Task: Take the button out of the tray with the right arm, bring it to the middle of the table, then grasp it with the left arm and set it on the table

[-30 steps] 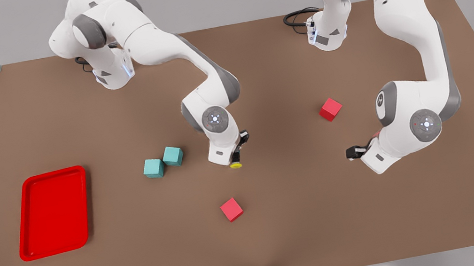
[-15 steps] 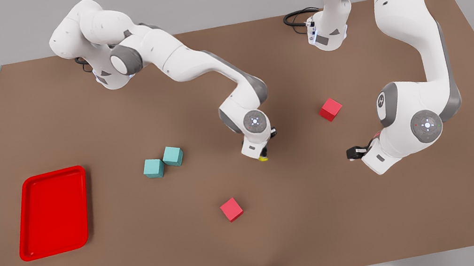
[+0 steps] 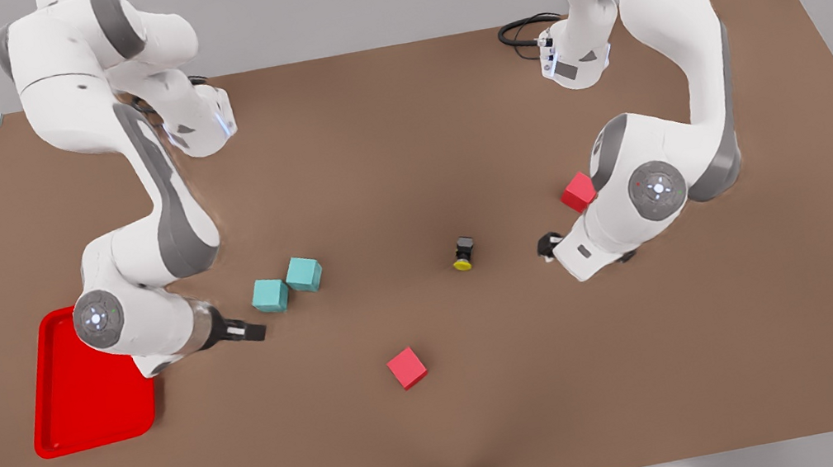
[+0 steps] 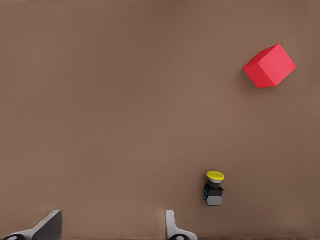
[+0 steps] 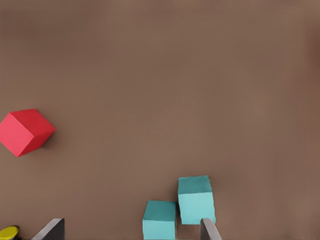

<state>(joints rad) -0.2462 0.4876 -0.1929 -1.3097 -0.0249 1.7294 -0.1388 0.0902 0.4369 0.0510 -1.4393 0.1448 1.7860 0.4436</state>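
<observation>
I see the button (image 3: 463,252) lying alone on the table (image 3: 402,144) near its middle, tipped on its side: a small black boxy body with a flat round yellow cap, the cap pointing toward six o'clock in the front view. In the left wrist view the button (image 4: 214,188) shows the same yellow disc on a short dark neck above a black and grey block, with nothing gripping it. The left gripper (image 3: 550,245) sits well above the table at about three o'clock from the button, near it but apart; in its wrist view its fingertips (image 4: 49,226) stand spread wide with bare table between them. A red cube (image 3: 578,192) lies just beside that arm's wrist, at roughly two o'clock from the button. Another red cube (image 3: 407,369) rests at seven o'clock from the button. Two teal cubes (image 3: 287,284) sit touching each other at nine o'clock from it. The right gripper (image 3: 247,332) hangs well above the table just beside the teal pair, on their seven o'clock side, by the tray (image 3: 70,422); its fingers (image 5: 51,230) are spread apart and empty, with the teal cubes (image 5: 180,207) in front of them. The red tray lies at the table's eight o'clock edge, partly under the right arm.
</observation>
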